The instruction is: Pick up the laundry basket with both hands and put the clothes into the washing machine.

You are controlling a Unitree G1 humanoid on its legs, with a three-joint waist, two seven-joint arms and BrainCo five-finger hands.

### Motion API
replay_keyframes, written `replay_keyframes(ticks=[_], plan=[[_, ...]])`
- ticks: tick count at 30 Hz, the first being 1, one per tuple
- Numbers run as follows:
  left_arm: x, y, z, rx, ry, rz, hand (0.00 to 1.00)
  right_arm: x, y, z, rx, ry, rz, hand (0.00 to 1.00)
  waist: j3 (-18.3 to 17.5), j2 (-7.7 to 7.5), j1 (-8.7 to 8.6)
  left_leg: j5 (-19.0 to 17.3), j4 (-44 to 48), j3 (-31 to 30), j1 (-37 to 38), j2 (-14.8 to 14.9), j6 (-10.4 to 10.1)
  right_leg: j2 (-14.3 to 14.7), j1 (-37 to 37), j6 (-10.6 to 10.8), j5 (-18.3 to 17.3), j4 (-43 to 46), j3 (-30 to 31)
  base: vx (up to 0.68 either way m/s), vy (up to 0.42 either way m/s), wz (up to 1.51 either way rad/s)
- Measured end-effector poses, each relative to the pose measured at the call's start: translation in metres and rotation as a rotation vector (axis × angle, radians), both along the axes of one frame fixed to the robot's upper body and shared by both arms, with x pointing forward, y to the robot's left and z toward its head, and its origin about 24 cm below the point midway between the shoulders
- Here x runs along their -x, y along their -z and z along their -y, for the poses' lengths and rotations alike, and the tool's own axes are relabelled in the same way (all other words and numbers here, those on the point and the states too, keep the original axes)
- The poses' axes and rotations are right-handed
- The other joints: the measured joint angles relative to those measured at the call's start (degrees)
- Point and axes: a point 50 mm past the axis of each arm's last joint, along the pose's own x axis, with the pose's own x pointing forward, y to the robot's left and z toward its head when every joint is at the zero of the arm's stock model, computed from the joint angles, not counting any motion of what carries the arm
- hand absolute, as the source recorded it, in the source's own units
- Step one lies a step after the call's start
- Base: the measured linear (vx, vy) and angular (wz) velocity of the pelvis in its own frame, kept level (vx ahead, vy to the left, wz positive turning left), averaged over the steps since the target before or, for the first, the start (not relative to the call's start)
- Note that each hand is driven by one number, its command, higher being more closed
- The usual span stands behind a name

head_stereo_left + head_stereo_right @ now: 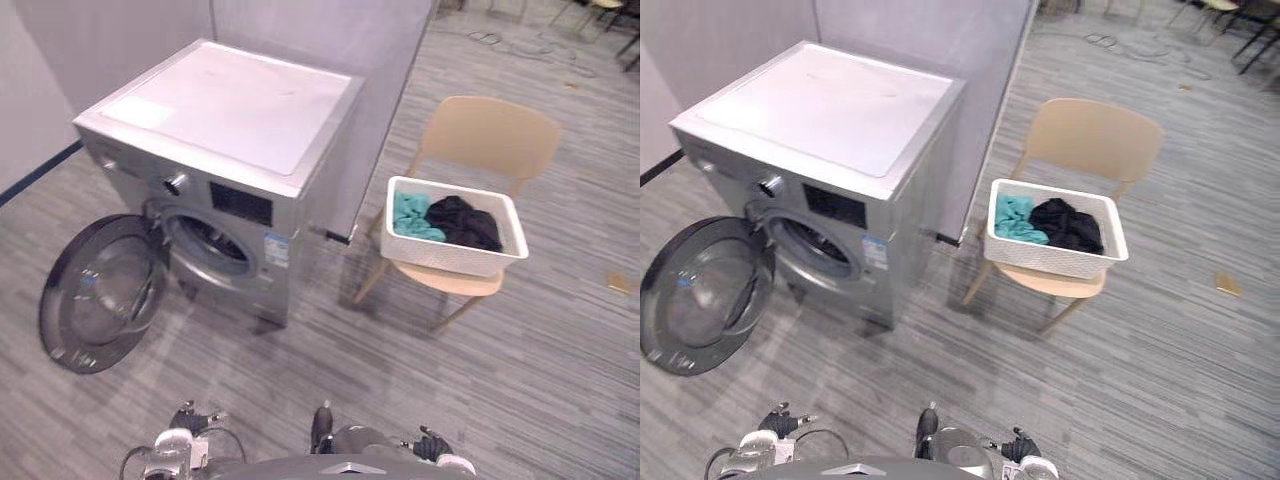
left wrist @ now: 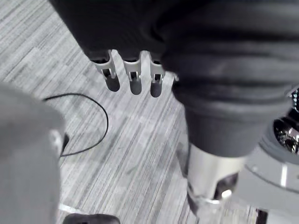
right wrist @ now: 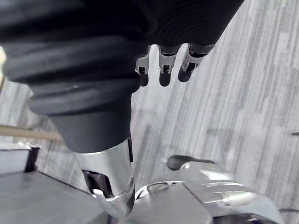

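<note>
White perforated basket (image 1: 440, 258), teal and black clothes (image 1: 465, 222) inside: on tan moulded chair (image 1: 490, 135), beside boxy silver washer (image 1: 230, 110), round door (image 1: 95, 295) open. Your left hand (image 2: 135, 74), right hand (image 3: 163, 70): fingers slack, holding nothing.

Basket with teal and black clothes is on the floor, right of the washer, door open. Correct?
No: the basket sits on the chair, not the floor, as the left eye view shows. The rest holds: teal and black clothes in it, right of the washer, door open.

White laundry basket (image 1: 450, 262) of clothes (image 1: 460, 222) on chair (image 1: 488, 135), silver washing machine (image 1: 230, 110) open
</note>
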Motion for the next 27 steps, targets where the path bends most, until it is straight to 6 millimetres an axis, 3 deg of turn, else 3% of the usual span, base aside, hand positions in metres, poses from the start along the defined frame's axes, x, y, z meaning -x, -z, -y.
replay_keyframes(ticks=[1,2,3,4,7,9,10,12,13,15,16,17,18,19,21,23,24,25,26,27], plan=[[-0.001,0.0,0.004,0.012,-0.014,0.012,0.0,0.0,0.0,0.0,0.008,-0.03,0.0,0.0,-0.1,-0.45,0.32,5.3,5.4,-4.3,-2.3,2.1,4.4,0.8,1.4,-0.9,-0.6,-0.1,2.1,0.12,-0.154,-0.66],[0.0,0.0,0.005,0.019,-0.018,0.012,0.0,-0.001,-0.001,0.001,0.014,-0.042,0.002,0.0,-0.3,-0.83,0.6,4.5,7.4,-8.2,-4.0,1.4,2.5,0.8,2.0,-1.3,-0.8,0.1,3.1,0.12,-0.09,-0.7],[-0.002,0.001,0.012,0.042,-0.025,0.022,0.0,-0.003,-0.002,0.002,0.023,-0.072,0.0,0.0,-0.2,-0.77,0.71,0.2,10.3,-15.0,-7.8,-2.9,-2.5,0.2,2.3,-2.5,-0.9,0.1,5.5,0.12,-0.005,-0.69],[-0.005,0.0,0.018,0.059,-0.03,0.04,0.0,-0.005,-0.003,0.005,0.038,-0.096,-0.001,0.0,0.1,-0.74,0.84,-3.5,10.8,-20.8,-11.6,-9.0,-4.6,-0.4,2.6,-3.0,-0.7,-0.5,7.7,0.15,0.011,-0.71],[-0.009,-0.002,0.022,0.073,-0.038,0.071,0.0,-0.011,-0.005,0.008,0.051,-0.125,0.003,0.0,0.5,1.19,2.61,-8.4,4.7,-26.8,-15.9,-19.8,-4.5,-0.5,3.6,-3.1,-0.7,-0.8,12.2,0.15,0.044,-0.79],[-0.01,-0.002,0.023,0.076,-0.043,0.085,0.0,-0.029,-0.009,0.003,0.054,-0.171,0.042,0.0,1.0,2.59,4.2,-7.8,-15.7,-37.6,-18.6,-31.0,-7.0,-0.5,4.0,-2.7,-0.9,-0.9,16.4,0.11,0.073,-1.15],[-0.009,-0.002,0.021,0.071,-0.048,0.084,0.0,-0.039,-0.012,0.003,0.061,-0.198,0.065,0.0,1.0,3.24,5.08,-5.7,-24.8,-41.9,-19.0,-33.4,-8.6,0.2,4.1,-2.4,-1.0,-1.3,18.4,0.07,0.058,-1.11],[-0.002,0.0,0.018,0.066,-0.07,0.064,0.0,-0.047,-0.014,-0.001,0.062,-0.224,0.081,0.0,0.6,4.01,6.38,-3.4,-29.2,-45.8,-19.7,-33.5,-7.6,1.5,4.3,-1.5,-1.6,-0.9,21.0,0.2,0.121,-1.26],[0.012,0.004,0.017,0.06,-0.08,0.02,0.0,-0.05,-0.014,-0.006,0.053,-0.24,0.086,0.0,0.5,3.93,6.57,-2.7,-28.3,-47.3,-19.3,-33.1,-4.7,2.1,4.6,-1.2,-3.2,1.1,22.8,0.3,0.178,-1.34],[0.023,0.006,0.015,0.051,-0.095,-0.013,0.0,-0.048,-0.012,-0.009,0.056,-0.273,0.074,0.0,0.1,3.48,6.48,-2.3,-28.0,-46.5,-17.9,-33.0,-3.8,1.9,4.0,-1.0,-6.5,5.1,23.4,0.28,0.196,-0.8],[0.03,0.007,0.008,0.024,-0.086,-0.036,0.0,-0.038,-0.008,-0.012,0.047,-0.274,0.05,0.0,-2.2,1.7,6.49,-1.7,-27.4,-43.8,-16.9,-34.2,-3.5,-0.1,2.0,0.7,-11.8,11.6,24.1,0.29,0.203,-0.59],[0.031,0.007,0.008,0.022,-0.078,-0.042,0.0,-0.032,-0.006,-0.012,0.045,-0.27,0.034,0.0,-2.8,0.62,6.48,-1.7,-28.3,-42.6,-16.0,-35.0,-3.4,-1.2,1.0,2.5,-12.7,15.2,24.0,0.29,0.181,-0.74],[0.03,0.006,0.001,0.002,-0.069,-0.045,0.0,-0.026,-0.004,-0.014,0.033,-0.266,0.021,0.0,-3.0,-0.9,6.83,-1.7,-30.1,-40.9,-14.1,-36.5,-3.3,-2.7,-4.4,7.2,-14.5,28.8,23.8,0.29,0.158,-0.47],[0.026,0.005,-0.001,-0.011,-0.04,-0.046,0.0,-0.025,-0.004,-0.014,0.024,-0.227,0.026,0.0,-2.5,-2.39,5.86,-2.3,-30.9,-40.6,-11.4,-37.4,-2.6,-3.7,-8.7,12.3,-12.0,41.4,22.8,0.29,0.141,-0.35],[0.02,0.004,-0.002,-0.029,0.024,-0.043,0.0,-0.018,-0.002,-0.01,0.013,-0.16,0.028,0.0,-1.7,-2.14,4.63,-3.6,-31.1,-41.0,-8.3,-37.8,-2.2,-6.7,-11.6,12.1,-10.8,51.1,19.3,0.29,0.08,0.1],[0.008,0.001,0.0,-0.039,0.068,-0.016,0.0,0.002,0.003,-0.004,-0.001,-0.085,-0.023,0.0,-1.5,-2.3,4.35,-5.0,-31.3,-41.5,-4.0,-37.5,-1.7,-13.1,-12.3,10.2,-12.9,53.0,13.5,0.36,-0.005,0.2],[-0.002,-0.001,0.002,-0.038,0.082,-0.003,0.0,0.01,0.003,0.001,-0.003,-0.035,-0.039,0.0,-1.5,-2.17,4.12,-6.0,-31.3,-42.7,-2.9,-37.4,-2.1,-17.2,-12.6,9.5,-13.9,49.3,10.1,0.22,-0.042,0.25],[-0.001,0.0,0.003,-0.037,0.079,-0.021,0.0,0.013,0.004,0.003,-0.004,-0.014,-0.044,0.0,-1.5,-2.08,3.83,-6.3,-31.5,-43.1,-2.5,-37.2,-2.4,-18.9,-12.9,9.5,-13.9,46.4,9.1,0.31,-0.132,0.4],[0.002,0.001,0.002,-0.037,0.077,-0.032,0.0,0.017,0.003,0.007,-0.002,0.026,-0.044,0.0,-1.3,-1.71,3.2,-6.8,-32.1,-44.3,-1.6,-36.7,-3.2,-21.3,-13.3,9.6,-13.6,38.6,8.1,0.28,-0.157,0.43],[0.003,0.001,0.004,-0.032,0.076,-0.036,0.0,0.021,0.003,0.011,0.001,0.062,-0.046,0.0,-0.9,-0.94,3.19,-7.3,-32.1,-45.0,-1.3,-35.5,-4.0,-22.0,-13.2,9.8,-12.3,31.7,8.3,0.41,-0.269,0.51]])
